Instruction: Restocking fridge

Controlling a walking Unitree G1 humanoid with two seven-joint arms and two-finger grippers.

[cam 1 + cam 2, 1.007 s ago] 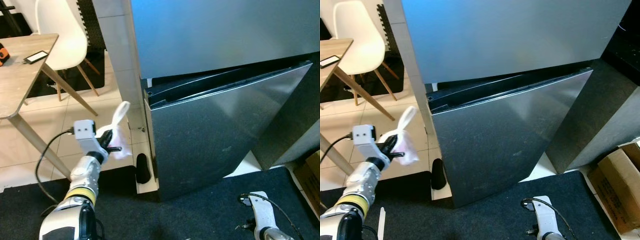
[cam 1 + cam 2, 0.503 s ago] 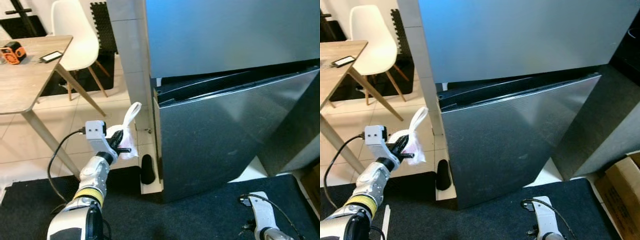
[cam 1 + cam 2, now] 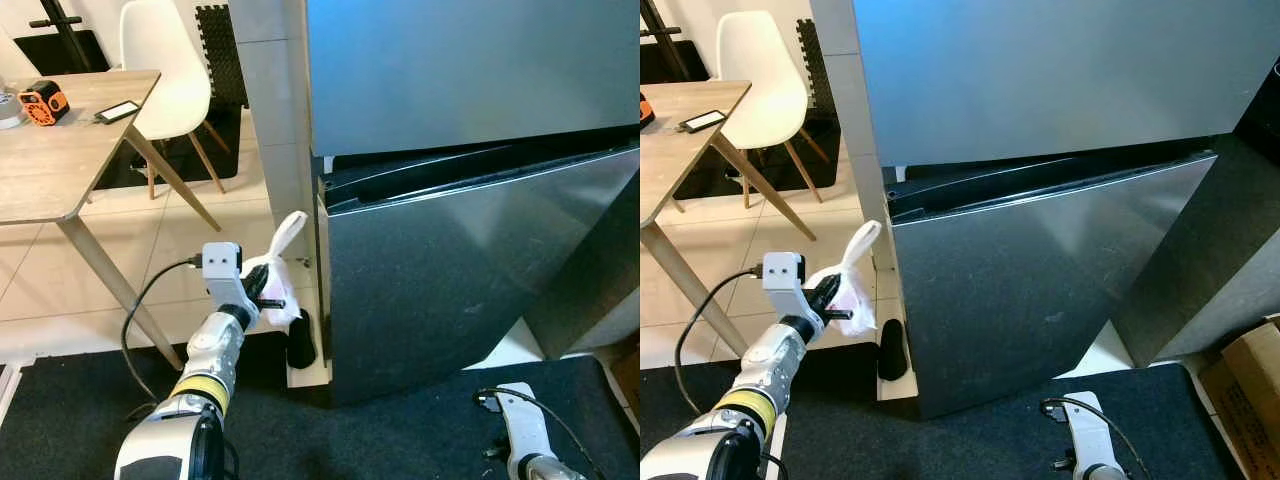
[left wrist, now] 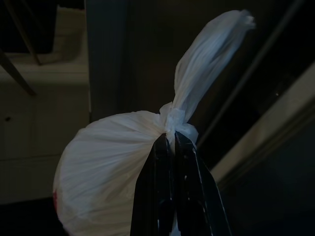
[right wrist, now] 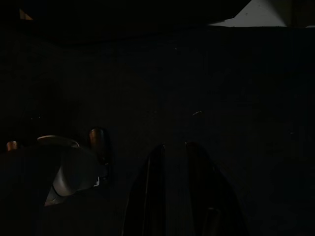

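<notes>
The left pincer [image 3: 268,296] is clamped on the knot of a white bag [image 4: 118,162], which bulges beside its fingers. Just right of the pincer stands the fridge [image 3: 450,200], lower door [image 3: 460,280] ajar. The right pincer [image 5: 172,147] hangs low, fingers narrow.

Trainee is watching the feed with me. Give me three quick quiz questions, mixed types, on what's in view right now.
1. True or false: the left gripper is shut on the knotted white plastic bag.
2. The dark grey lower fridge door is: A) fully shut B) ajar C) removed.
3. Which white seat stands behind the light wooden table?

Key: 1 true. 2 B. 3 the white moulded chair.
</notes>
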